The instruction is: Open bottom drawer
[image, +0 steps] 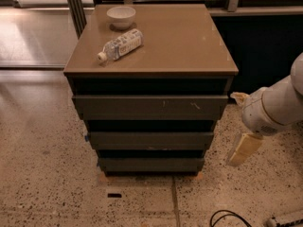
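Terrazzo floor (pixel 42 183): speckled, level, and carries the whole unit.

Cabinet (pixel 180 41): brown-topped, three-drawer, centre of view. Its fronts step inward going down, so each lower front sits further back under the one above.

Top drawer front (pixel 149 107): the largest, with pale scratches. Middle drawer front (pixel 149 139): carries a blue tag (pixel 87 137) at its 9 o'clock end.

Bottom drawer (pixel 151 164): at 6 o'clock of the cabinet, just above the floor. It is plain, without a handle, and appears pushed in, with only a dark slot above its top edge. With no handle, that slot looks like the only purchase for a pull.

Robot arm (pixel 274 108): white, entering from 3 o'clock and clear of the cabinet's side.

Gripper (pixel 242 150): pale cream, hanging at roughly 4 o'clock of the cabinet and pointing down toward 7 o'clock. It is about level with the two lower fronts but off to the side, touching nothing. It stands open. Judgement: this is the approach stage, and the low, angled pose suits a reach for the lowest front.

Bottle (pixel 120 45): lying on its side on the cabinet top, at 10 o'clock. It could roll if the unit is jerked.

Bowl (pixel 121 16): upright, just beyond the bottle toward 12 o'clock.
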Tool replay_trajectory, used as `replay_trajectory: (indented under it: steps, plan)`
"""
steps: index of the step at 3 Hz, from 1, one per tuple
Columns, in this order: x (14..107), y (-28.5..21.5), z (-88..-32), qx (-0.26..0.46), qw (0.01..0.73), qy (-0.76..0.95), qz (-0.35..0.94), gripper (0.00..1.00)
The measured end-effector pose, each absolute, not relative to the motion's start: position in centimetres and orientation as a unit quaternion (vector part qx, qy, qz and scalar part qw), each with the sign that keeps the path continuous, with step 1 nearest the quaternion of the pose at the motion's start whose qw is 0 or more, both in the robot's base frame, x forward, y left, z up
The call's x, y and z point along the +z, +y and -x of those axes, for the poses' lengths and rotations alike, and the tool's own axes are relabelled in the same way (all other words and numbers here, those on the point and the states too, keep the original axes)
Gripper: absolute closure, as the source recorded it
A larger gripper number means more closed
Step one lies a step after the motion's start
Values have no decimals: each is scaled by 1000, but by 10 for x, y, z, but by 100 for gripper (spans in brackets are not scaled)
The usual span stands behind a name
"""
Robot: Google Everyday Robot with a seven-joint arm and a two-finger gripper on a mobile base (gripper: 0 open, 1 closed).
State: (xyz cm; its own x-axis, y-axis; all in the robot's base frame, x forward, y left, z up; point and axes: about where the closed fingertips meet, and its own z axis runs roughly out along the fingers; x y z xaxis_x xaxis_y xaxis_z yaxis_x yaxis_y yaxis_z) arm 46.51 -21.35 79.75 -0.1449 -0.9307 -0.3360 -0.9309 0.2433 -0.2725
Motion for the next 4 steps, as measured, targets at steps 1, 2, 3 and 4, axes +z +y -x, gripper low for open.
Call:
replay_trajectory:
  steps: [1, 2, 3, 4]
  plan:
    - [733, -193, -472, 40, 227, 745, 626, 0]
    - [733, -193, -472, 40, 227, 745, 626, 0]
    - [711, -191, -464, 48, 224, 743, 629, 0]
    - [672, -183, -455, 67, 226, 736, 635, 0]
